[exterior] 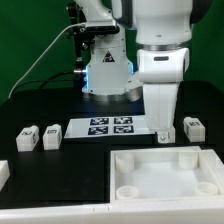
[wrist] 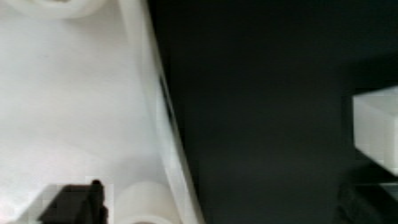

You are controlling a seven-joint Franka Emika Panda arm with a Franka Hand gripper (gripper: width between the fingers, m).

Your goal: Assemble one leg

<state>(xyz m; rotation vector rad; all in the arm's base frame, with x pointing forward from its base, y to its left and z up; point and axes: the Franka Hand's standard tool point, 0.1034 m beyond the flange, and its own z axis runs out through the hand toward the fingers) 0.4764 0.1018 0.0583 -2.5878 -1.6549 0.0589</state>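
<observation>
Exterior view: stands off my arm, across the table (exterior: 40, 105) from my base, and faces me from a little above, far enough back to take in my gripper (exterior: 163, 128) and the white panel (exterior: 135, 158) near it.
Wrist view: rides on my wrist and looks straight down past my gripper, very near and blurred.
Shared: the panel's edge and the dark table just beside it, below my gripper.
</observation>
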